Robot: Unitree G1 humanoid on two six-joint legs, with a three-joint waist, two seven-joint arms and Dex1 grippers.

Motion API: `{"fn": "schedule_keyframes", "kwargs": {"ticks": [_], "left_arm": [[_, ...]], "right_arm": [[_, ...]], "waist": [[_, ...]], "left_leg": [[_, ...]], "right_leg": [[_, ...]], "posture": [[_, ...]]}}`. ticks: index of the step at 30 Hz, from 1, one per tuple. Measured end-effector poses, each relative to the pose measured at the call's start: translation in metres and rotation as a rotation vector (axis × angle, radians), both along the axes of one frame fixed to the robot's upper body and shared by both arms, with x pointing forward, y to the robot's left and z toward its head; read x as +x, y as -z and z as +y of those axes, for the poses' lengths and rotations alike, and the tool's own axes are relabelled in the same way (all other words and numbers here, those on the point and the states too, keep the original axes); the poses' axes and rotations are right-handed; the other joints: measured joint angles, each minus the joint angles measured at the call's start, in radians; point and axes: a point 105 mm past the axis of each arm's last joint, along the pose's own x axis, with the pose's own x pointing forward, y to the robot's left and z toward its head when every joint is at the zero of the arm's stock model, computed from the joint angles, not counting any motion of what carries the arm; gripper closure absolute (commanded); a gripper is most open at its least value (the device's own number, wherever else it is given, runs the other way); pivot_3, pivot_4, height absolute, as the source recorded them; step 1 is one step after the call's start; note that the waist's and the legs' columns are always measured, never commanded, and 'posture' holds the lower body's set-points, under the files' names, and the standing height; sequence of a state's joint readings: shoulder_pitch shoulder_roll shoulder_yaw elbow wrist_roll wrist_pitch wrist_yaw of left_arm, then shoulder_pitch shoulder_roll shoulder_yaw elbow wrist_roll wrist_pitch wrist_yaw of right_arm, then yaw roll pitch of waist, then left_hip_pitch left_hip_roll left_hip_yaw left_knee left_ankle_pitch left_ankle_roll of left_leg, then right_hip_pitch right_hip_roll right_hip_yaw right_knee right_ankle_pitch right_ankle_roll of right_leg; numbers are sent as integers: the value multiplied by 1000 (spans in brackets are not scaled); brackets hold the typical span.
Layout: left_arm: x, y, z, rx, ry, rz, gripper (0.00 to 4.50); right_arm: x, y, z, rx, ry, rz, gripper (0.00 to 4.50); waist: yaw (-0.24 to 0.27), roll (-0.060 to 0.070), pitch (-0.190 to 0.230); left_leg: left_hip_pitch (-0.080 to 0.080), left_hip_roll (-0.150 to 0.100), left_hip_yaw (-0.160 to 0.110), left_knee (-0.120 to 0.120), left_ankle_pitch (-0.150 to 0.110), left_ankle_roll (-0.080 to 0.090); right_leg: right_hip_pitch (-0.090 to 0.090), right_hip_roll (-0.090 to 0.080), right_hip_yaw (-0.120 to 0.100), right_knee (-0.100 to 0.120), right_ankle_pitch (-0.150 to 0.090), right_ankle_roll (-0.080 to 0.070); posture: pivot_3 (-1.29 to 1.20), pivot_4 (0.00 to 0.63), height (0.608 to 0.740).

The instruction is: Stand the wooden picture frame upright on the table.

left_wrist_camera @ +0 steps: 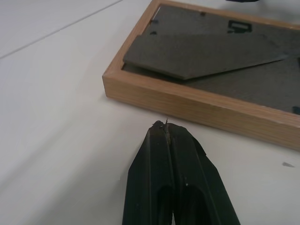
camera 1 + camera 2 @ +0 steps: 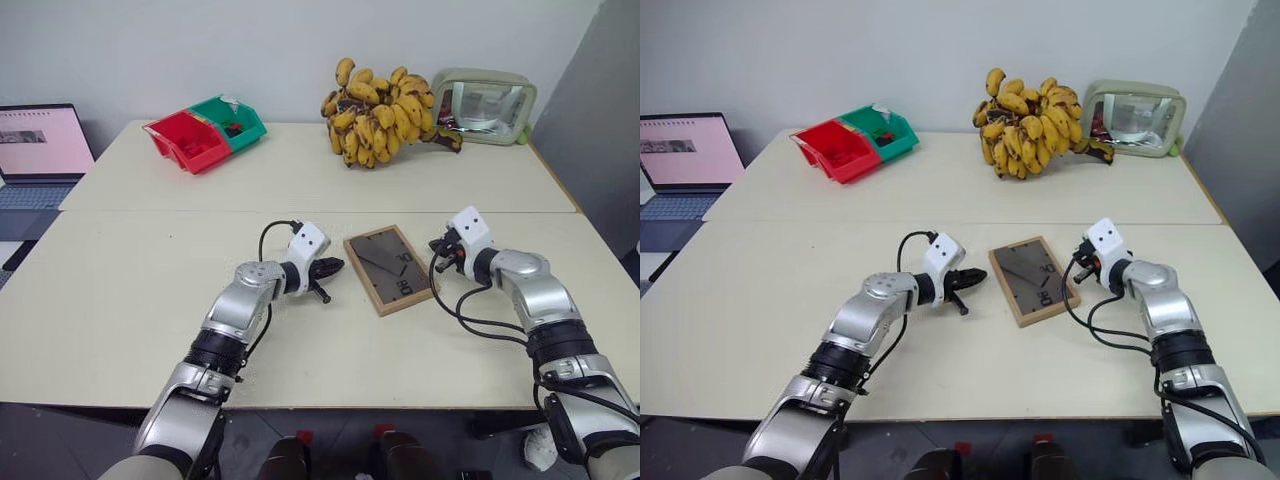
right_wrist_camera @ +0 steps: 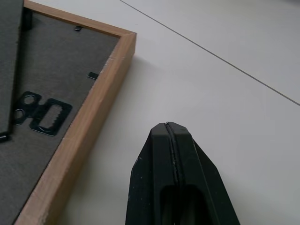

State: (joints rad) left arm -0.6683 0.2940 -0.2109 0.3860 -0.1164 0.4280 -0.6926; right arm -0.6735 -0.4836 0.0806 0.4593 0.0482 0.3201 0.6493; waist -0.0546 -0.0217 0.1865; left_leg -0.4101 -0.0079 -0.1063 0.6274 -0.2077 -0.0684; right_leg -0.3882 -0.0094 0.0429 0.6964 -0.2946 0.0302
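Small rectangular light-wood picture frame lies flat, dark grey-brown back up, fold-out stand folded, on large pale cream table just this side of seam. My left gripper just beside its left edge, fingers clenched on nothing. My right gripper near right edge, clenched, empty.

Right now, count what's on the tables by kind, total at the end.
Frame: 1
Bins, red and green: 2
Banana bunch: 1
Pouch: 1
Laptop: 1
Total: 6
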Motion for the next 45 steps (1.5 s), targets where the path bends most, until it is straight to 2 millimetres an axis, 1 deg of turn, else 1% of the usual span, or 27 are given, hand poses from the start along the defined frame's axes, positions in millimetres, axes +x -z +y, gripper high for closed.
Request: {"fn": "schedule_keyframes", "kwargs": {"ticks": [2, 5, 7, 11, 15, 21, 26, 32, 36, 39, 43, 45], "left_arm": [[2, 1, -4, 8, 1, 0, 4495], [2, 2, -3, 20, -1, 1, 4495], [3, 2, -2, 24, -3, 0, 4495], [3, 2, 5, 40, -18, -2, 4495], [3, 1, 17, 57, -46, 0, 4495], [-4, 1, 38, 94, -85, 1, 4495], [-10, 0, 50, 114, -113, 12, 4495], [-27, 2, 70, 132, -145, 39, 4495], [-35, 5, 79, 105, -194, 49, 4495], [-43, 6, 82, 97, -219, 50, 4495], [-44, 8, 81, 83, -242, 55, 4495], [-45, 8, 83, 85, -243, 55, 4495]], "right_arm": [[-2, 1, 11, 10, -30, 1, 4500], [-11, 1, 28, 5, -93, 4, 4500], [-13, 1, 29, 4, -95, 11, 4500], [-25, 6, 41, 24, -116, 29, 4500], [-31, 7, 53, 36, -136, 49, 4500], [-43, 11, 71, 66, -179, 87, 4500], [-50, 12, 83, 96, -217, 120, 4500], [-55, 14, 100, 127, -255, 141, 4500], [-58, 15, 109, 136, -273, 146, 4500], [-58, 16, 113, 134, -280, 143, 4500], [-56, 19, 112, 96, -279, 124, 4500], [-54, 18, 107, 76, -272, 106, 4500]], "waist": [[0, 0, 0], [-1, 0, 0], [0, 0, 0], [-6, 0, 0], [-13, 0, 0], [-22, 1, 0], [-25, 1, 0], [-30, 1, 0], [-29, 1, 0], [-28, 1, 0], [-26, 1, 0], [-26, 1, 0]], "left_leg": [[0, 0, 0, 0, 0, 0], [0, 0, -1, 0, 0, 0], [0, 0, -1, 0, 0, 0], [1, 0, 0, 0, 0, 0], [2, 1, 0, 0, 0, 0], [3, 2, 0, -1, 0, 0], [3, 2, -1, -1, 0, 0], [5, 2, 0, -2, 0, 0], [5, 3, 0, -2, 0, 0], [5, 3, 0, -3, 0, 0], [7, 2, 0, -3, 0, 0], [7, 2, 0, -3, 0, 0]], "right_leg": [[0, 0, 0, 0, 0, 0], [0, 0, 0, 0, 0, 0], [0, 0, 0, 0, 0, 0], [0, 1, 0, 1, 0, 0], [0, 3, 1, 1, 0, 0], [1, 4, 1, 2, 0, 0], [1, 5, 1, 2, 0, 0], [1, 5, 1, 2, 0, 0], [1, 4, 2, 2, 0, 0], [2, 4, 2, 1, 0, 0], [3, 4, 2, 1, 0, 0], [3, 4, 2, 1, 0, 0]], "posture": [[0, 150, 740], [0, 150, 740], [0, 150, 740], [0, 150, 740], [0, 150, 740], [0, 150, 740], [0, 150, 740], [0, 150, 740], [0, 150, 740], [0, 150, 740], [0, 150, 740], [0, 150, 740]]}}
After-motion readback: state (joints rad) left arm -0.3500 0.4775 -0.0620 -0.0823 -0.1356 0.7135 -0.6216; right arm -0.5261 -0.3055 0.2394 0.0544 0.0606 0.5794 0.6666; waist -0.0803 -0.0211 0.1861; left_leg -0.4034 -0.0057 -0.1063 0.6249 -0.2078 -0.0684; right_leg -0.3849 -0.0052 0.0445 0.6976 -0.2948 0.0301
